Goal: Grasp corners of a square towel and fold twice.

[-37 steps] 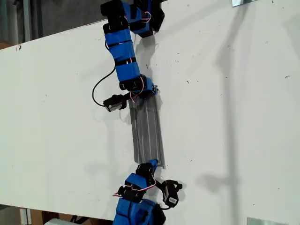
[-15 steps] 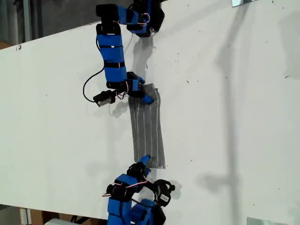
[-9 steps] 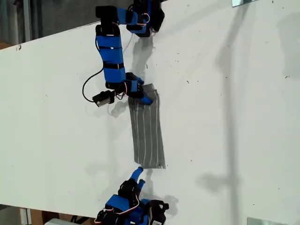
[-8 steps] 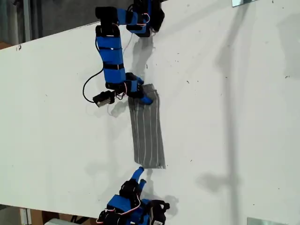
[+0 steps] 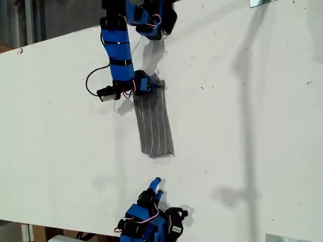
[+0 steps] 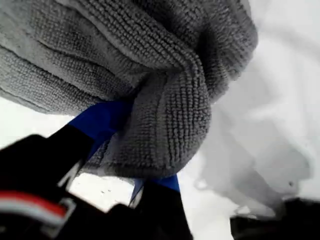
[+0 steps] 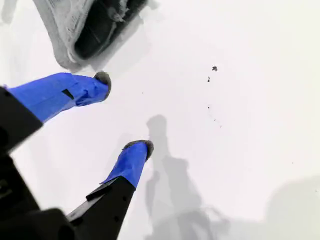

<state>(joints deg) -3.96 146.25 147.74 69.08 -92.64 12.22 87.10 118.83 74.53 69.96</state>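
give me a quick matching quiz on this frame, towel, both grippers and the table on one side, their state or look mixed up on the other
Column one:
1. the towel
2. my first gripper
3. my second gripper
4. the table

Column two:
A. open, holding nothing, clear of the cloth
B. white, with small dark specks
C. shut on a bunched end of the cloth
D. grey with thin white stripes, lying as a narrow folded strip

Pairs: 1-D, 2-C, 3-A, 4-B

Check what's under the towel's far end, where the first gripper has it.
In the first wrist view, a blue finger of my first gripper sits beneath the bunched towel. The table lies below. Cloth hides the fingertip.
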